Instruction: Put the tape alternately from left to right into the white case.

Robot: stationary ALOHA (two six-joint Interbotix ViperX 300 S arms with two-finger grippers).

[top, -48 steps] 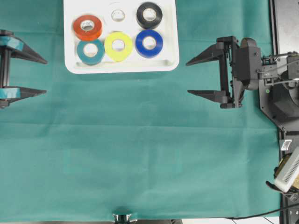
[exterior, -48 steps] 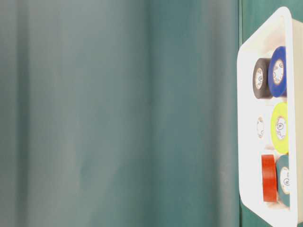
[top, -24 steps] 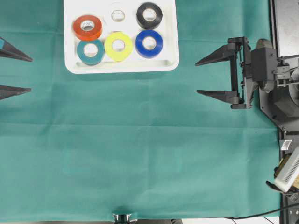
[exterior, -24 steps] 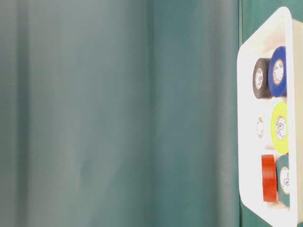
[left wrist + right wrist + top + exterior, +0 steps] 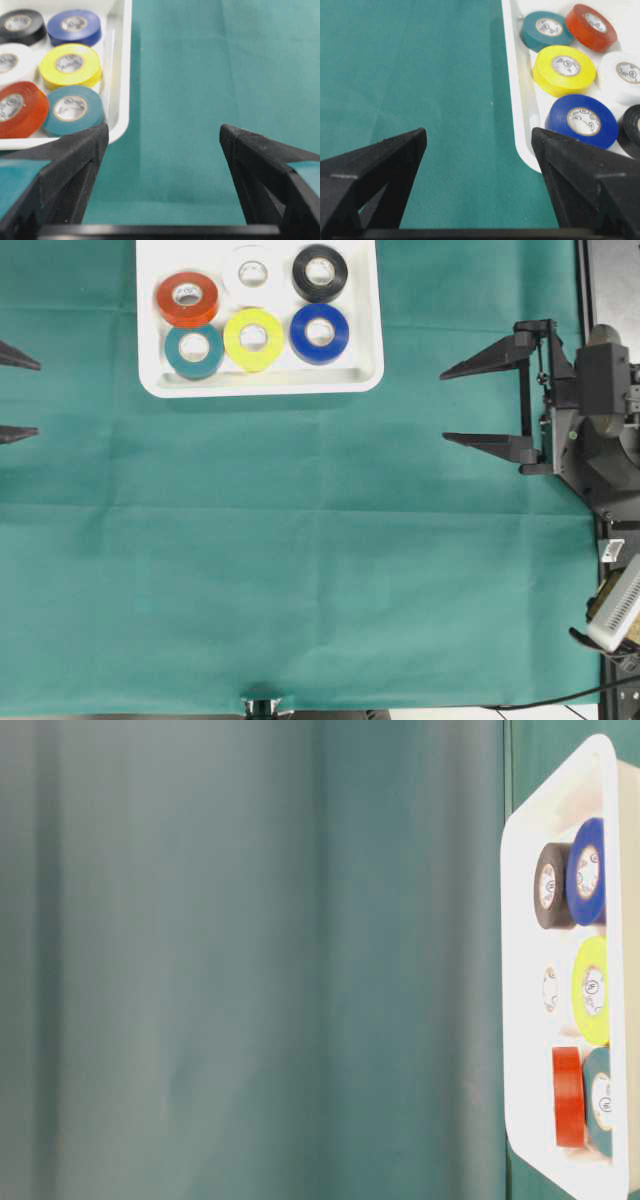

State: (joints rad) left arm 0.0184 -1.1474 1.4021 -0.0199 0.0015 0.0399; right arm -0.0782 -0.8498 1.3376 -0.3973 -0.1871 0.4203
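**All six rolls sitting in the tray, both grippers wide open**

Starting at the bottom of the overhead frame, there's just wrinkled green cloth (image 5: 320, 580) covering the table. Further up, at mid-height, the black left gripper (image 5: 10, 395) pokes in at the far left edge, only its two fingertips showing, spread well apart with nothing between them. The black right gripper (image 5: 470, 405) is over at the right side, also spread wide and holding nothing.

Up at the top, left of centre, is the shallow white plastic case (image 5: 370, 365) with rounded corners. Its near row holds the teal tape roll (image 5: 194, 351), yellow tape roll (image 5: 253, 339) and blue tape roll (image 5: 319, 333). Behind those are the orange-red tape roll (image 5: 187, 298), white tape roll (image 5: 251, 271) and black tape roll (image 5: 320, 273).
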